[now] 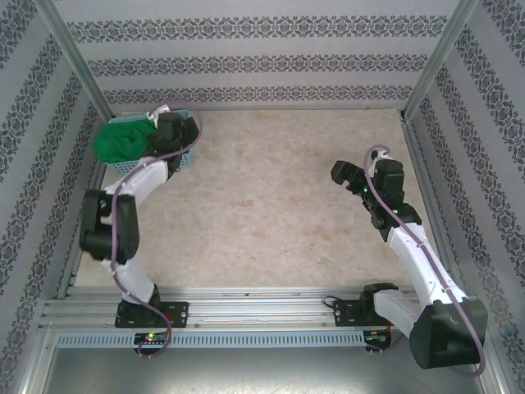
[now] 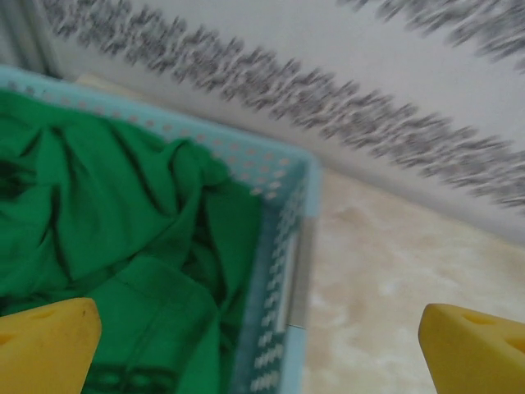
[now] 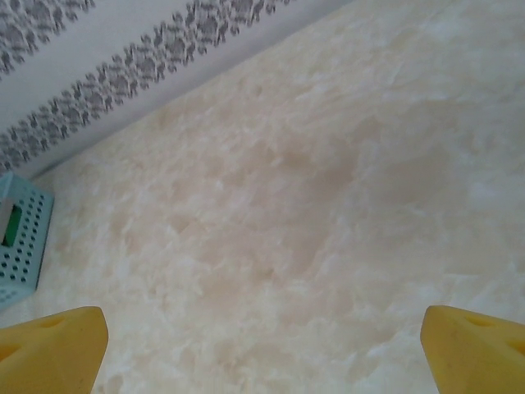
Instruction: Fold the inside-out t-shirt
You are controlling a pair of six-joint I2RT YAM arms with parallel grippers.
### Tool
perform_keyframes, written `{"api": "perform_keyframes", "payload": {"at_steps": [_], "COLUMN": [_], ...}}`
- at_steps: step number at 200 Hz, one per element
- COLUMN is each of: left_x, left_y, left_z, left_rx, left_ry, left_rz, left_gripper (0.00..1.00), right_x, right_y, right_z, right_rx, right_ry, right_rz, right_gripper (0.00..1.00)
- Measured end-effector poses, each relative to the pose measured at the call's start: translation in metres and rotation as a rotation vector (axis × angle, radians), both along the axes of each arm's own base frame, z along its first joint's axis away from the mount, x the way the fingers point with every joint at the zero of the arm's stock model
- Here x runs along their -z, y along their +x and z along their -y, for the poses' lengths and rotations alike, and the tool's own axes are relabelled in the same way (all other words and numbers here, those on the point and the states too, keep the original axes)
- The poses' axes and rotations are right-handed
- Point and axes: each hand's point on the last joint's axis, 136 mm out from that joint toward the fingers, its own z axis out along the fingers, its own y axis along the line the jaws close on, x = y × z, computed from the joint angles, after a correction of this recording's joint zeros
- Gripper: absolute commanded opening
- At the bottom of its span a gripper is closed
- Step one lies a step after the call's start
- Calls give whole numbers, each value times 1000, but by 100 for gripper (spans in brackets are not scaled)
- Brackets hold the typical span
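Left gripper [image 2: 262, 349], jaws apart, seemingly just above the crumpled t-shirt [image 2: 123, 222] inside the basket [image 2: 279, 172].

At the table's [image 1: 271, 205] far left corner, basket [image 1: 123, 166] with t-shirt [image 1: 121, 141] in it; left gripper [image 2: 262, 336] above; right gripper [image 1: 341, 174] near right edge, well apart.

Bright green t-shirt [image 2: 123, 238], light blue basket [image 2: 279, 246]

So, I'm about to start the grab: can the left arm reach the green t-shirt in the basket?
Probably yes: the open left pincer hovers above the edge of the basket, and the t-shirt lies uncovered inside.
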Motion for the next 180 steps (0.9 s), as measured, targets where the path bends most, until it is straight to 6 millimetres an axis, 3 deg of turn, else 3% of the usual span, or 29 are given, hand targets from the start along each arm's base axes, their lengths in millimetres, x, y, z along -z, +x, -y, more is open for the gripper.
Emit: {"api": "perform_keyframes", "payload": {"at_steps": [45, 88, 132, 159, 180], "left_x": [50, 98, 146, 147, 144], "left_y": [30, 26, 21, 21, 24], "left_z": [-54, -105, -127, -132, -138], "left_rx": [-159, -277, -313, -321, -335], "left_ry": [47, -13, -85, -126, -152], "left_rz": [-252, -441, -572, -580, -570], "left_gripper": [100, 100, 100, 89, 71], "right_x": [12, 18, 9, 11, 14], "right_y": [-5, -11, -20, -27, -31], "right_z": [-13, -9, -6, -4, -2], "right_rx": [-30, -12, -2, 3, 7], "right_ry": [-21, -37, -41, -45, -49], "right_rz": [-47, -79, -59, -67, -76], "right_gripper": [98, 98, 98, 98, 98]}}
